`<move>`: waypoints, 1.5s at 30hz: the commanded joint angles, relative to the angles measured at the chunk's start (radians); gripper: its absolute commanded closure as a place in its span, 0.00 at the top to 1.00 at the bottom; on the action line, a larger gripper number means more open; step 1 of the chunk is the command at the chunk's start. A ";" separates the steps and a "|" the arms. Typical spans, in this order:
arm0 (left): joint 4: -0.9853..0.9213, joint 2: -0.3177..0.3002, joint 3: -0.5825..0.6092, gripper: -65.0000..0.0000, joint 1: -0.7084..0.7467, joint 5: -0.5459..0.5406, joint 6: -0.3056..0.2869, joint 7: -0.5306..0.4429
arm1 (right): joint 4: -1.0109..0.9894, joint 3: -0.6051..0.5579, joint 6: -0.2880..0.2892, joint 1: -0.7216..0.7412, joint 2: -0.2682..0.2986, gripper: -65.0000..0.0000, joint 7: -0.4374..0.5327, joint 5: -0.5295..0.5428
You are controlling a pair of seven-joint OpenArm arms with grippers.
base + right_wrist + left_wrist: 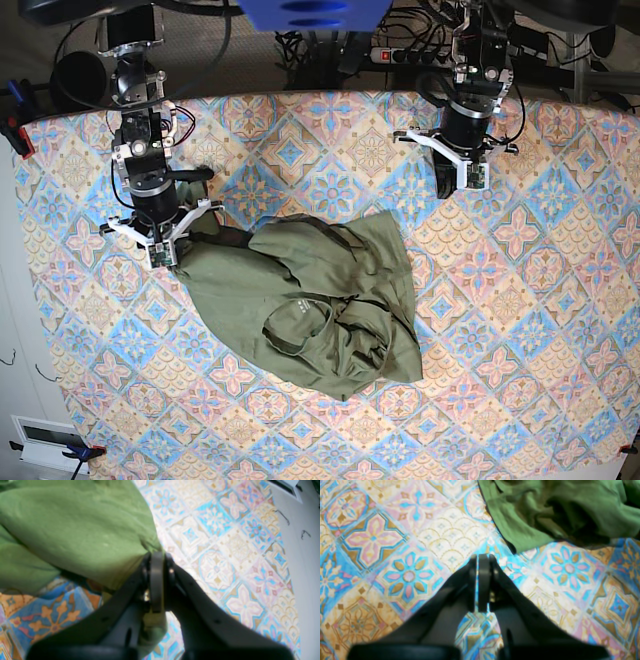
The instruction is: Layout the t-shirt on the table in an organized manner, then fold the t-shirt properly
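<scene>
— What are the two tools doing?

— The right gripper (157, 562) is pinched tight on a corner of the t-shirt (75, 535), green cloth bunched between its dark fingers (156, 585) and trailing down past them. In the overhead view the same gripper (170, 248) sits at the garment's upper-left edge, near the table's far-left side.

— And the other one?

— The left gripper (480, 560) holds nothing. Its jaws are pressed together, only a sliver of light between them, and it points down at bare patterned cloth. From above it (462, 185) stands well apart from the garment, toward the far-right side.

— Where does the shirt lie?

— The olive-green t-shirt (310, 300) lies crumpled in a heap about the middle of the table (540, 330), slightly left of centre. It is folded over itself, with the neck opening (298, 325) showing on top and deep creases running through the body. From the left wrist camera a rumpled edge of the shirt (545, 510) shows ahead and to the right of the closed jaws, not touching them.

— And beyond that?

— Pastel tiles of pink, blue and cream spread out on all sides. Cables and a power strip (405, 55) lie behind the arms' bases.
</scene>
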 commanded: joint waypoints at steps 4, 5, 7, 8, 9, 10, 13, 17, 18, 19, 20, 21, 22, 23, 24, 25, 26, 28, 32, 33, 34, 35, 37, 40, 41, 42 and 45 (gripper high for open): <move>0.014 -0.005 0.057 0.02 -0.089 -0.001 0.001 0.118 | 0.014 0.052 -0.011 0.012 0.011 0.01 0.021 -0.007; 0.014 -0.005 0.067 0.04 -0.107 -0.001 0.001 0.155 | 0.014 0.057 -0.011 0.012 0.011 0.01 0.021 -0.007; 0.014 0.000 0.071 0.11 -0.145 -0.001 0.001 0.210 | 0.014 0.060 -0.011 0.012 0.011 0.01 0.021 -0.007; 0.014 0.003 0.074 0.17 -0.167 -0.002 0.001 0.230 | 0.014 0.060 -0.011 0.012 0.011 0.01 0.021 -0.007; 0.014 0.012 0.083 0.23 -0.185 -0.002 0.001 0.240 | 0.014 0.060 -0.011 0.011 0.011 0.01 0.021 -0.007; 0.013 0.026 0.083 0.29 -0.197 0.001 0.001 0.244 | 0.014 0.058 -0.011 0.011 0.011 0.01 0.021 -0.007; -0.035 0.054 0.068 0.42 -0.230 0.005 0.003 0.250 | 0.013 0.052 -0.011 0.011 0.011 0.01 0.023 -0.007; -0.141 0.057 0.070 0.46 -0.283 -0.002 0.003 0.254 | 0.013 0.060 -0.011 0.012 -0.013 0.01 0.021 -0.007; -0.156 0.057 0.068 0.46 -0.288 -0.002 0.003 0.251 | 0.013 0.060 -0.011 0.012 -0.013 0.01 0.021 -0.007; -0.169 0.058 0.068 0.47 -0.299 -0.004 0.003 0.251 | 0.013 0.060 -0.011 0.012 -0.013 0.01 0.021 -0.007; -0.182 0.061 0.068 0.47 -0.309 -0.004 0.003 0.251 | 0.013 0.061 -0.011 0.012 -0.013 0.01 0.021 -0.007; -0.195 0.068 0.062 0.47 -0.325 -0.004 0.003 0.250 | 0.013 0.061 -0.011 0.012 -0.013 0.01 0.021 -0.007; -0.202 0.071 0.047 0.47 -0.337 -0.004 0.003 0.250 | 0.013 0.061 -0.011 0.012 -0.013 0.01 0.021 -0.007; -0.210 0.071 0.030 0.47 -0.348 -0.004 0.003 0.250 | 0.011 0.061 -0.011 0.012 -0.013 0.01 0.021 -0.007; -0.221 0.072 0.016 0.47 -0.363 -0.005 0.003 0.250 | 0.011 0.064 -0.011 0.012 -0.013 0.01 0.021 -0.007; -0.230 0.072 0.008 0.47 -0.380 -0.005 0.003 0.250 | 0.011 0.077 -0.011 0.012 -0.015 0.01 0.021 -0.007; -0.241 0.072 0.007 0.47 -0.397 -0.005 0.003 0.251 | 0.011 0.094 -0.011 0.012 -0.016 0.01 0.021 -0.007; -0.264 0.072 0.007 0.47 -0.426 -0.005 0.003 0.251 | 0.009 0.121 -0.011 0.009 -0.016 0.01 0.021 -0.007; -0.328 0.071 0.007 0.47 -0.492 -0.005 0.003 0.253 | 0.009 0.141 -0.011 0.011 -0.016 0.01 0.020 -0.007; -0.353 0.071 0.007 0.47 -0.510 -0.005 0.003 0.253 | 0.009 0.141 -0.011 0.011 -0.016 0.01 0.020 -0.006; -0.377 0.071 0.008 0.47 -0.527 -0.005 0.001 0.253 | 0.009 0.141 -0.011 0.011 -0.016 0.01 0.020 -0.006; -0.402 0.071 0.010 0.47 -0.543 -0.005 0.001 0.253 | 0.009 0.141 -0.011 0.009 -0.016 0.01 0.020 -0.006; -0.452 0.071 0.010 0.47 -0.576 -0.005 0.001 0.253 | 0.009 0.141 -0.011 0.006 -0.016 0.01 0.020 -0.006; -0.521 0.071 0.011 0.47 -0.621 -0.005 0.000 0.251 | 0.009 0.140 -0.011 0.005 -0.016 0.01 0.020 -0.006; -0.544 0.071 0.011 0.47 -0.638 -0.005 0.000 0.251 | 0.009 0.140 -0.011 0.005 -0.016 0.01 0.020 -0.006; -0.563 0.071 0.013 0.47 -0.650 -0.005 0.000 0.251 | 0.009 0.140 -0.011 0.005 -0.016 0.01 0.020 -0.006; -0.604 0.072 0.013 0.46 -0.675 -0.007 -0.002 0.251 | 0.009 0.138 -0.011 0.006 -0.016 0.01 0.020 -0.006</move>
